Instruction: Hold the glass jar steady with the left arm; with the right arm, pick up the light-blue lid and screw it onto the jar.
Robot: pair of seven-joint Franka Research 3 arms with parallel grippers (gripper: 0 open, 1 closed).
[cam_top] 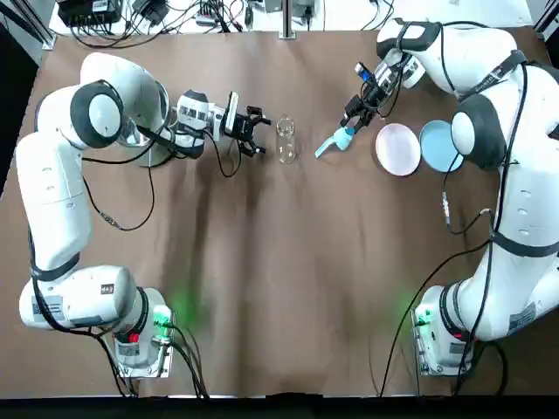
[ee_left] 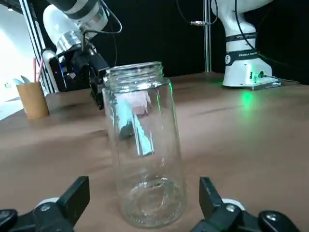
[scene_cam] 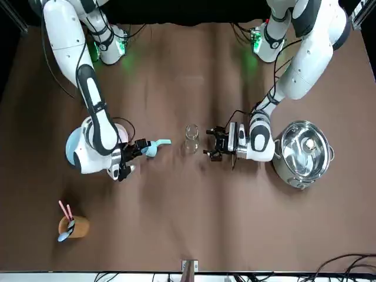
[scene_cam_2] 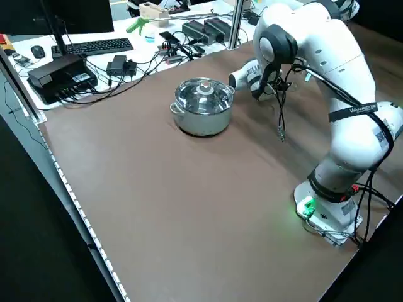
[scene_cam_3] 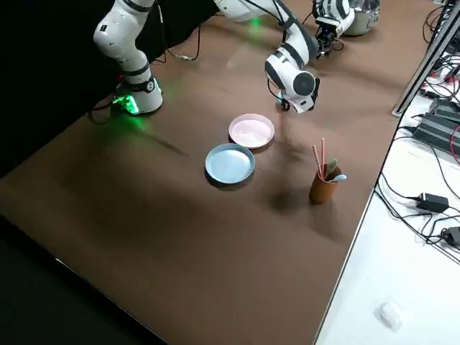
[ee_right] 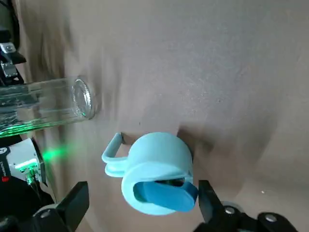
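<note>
Squaring open right jaws around the light-blue lid (ee_right: pixel 157 166), 3 o'clock of the glass jar (cam_top: pixel 286 140), should steady pickup; left jaws open.

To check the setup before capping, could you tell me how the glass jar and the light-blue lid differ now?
The glass jar is clear, tall and upright; the light-blue lid is opaque and squat. The jar stands ahead of the open left tool; the lid sits between the fingers of the open right tool. Both rest on the table, ungripped.
</note>
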